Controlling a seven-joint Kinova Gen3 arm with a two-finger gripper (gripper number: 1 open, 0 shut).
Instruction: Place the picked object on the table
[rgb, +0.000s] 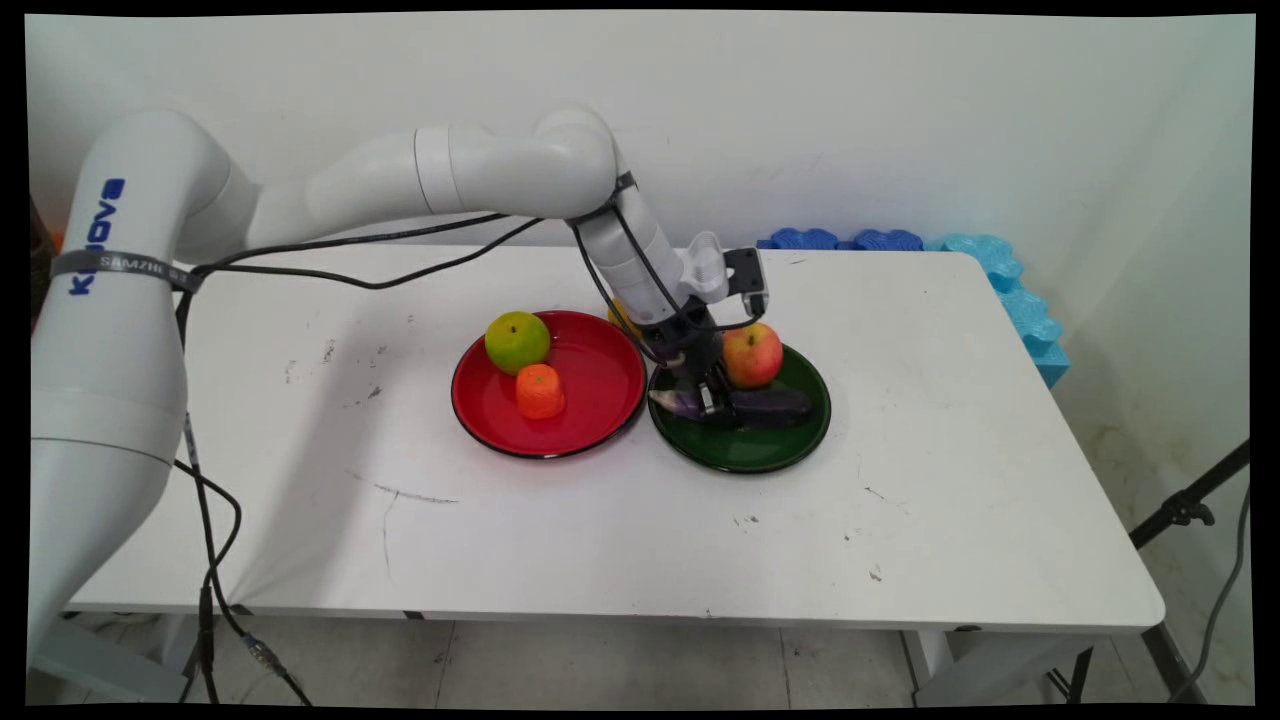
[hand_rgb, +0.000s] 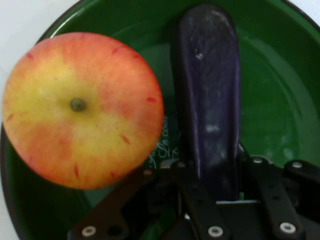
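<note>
My gripper (rgb: 712, 402) is down on the green plate (rgb: 750, 455), with its fingers pressed against both sides of a dark purple eggplant (rgb: 775, 403) that lies flat on the plate. In the hand view the eggplant (hand_rgb: 210, 100) runs up from between the fingers of the gripper (hand_rgb: 214, 172). A red-yellow apple (hand_rgb: 82, 110) sits right beside it on the green plate (hand_rgb: 280, 100). From above, the apple (rgb: 752, 355) stands at the plate's far side, just behind the gripper.
A red plate (rgb: 590, 420) touches the green one on its left and carries a green fruit (rgb: 517, 341) and an orange piece (rgb: 540, 391). A yellow thing (rgb: 620, 315) peeks out behind the arm. Blue foam pieces (rgb: 990, 260) line the far right edge.
</note>
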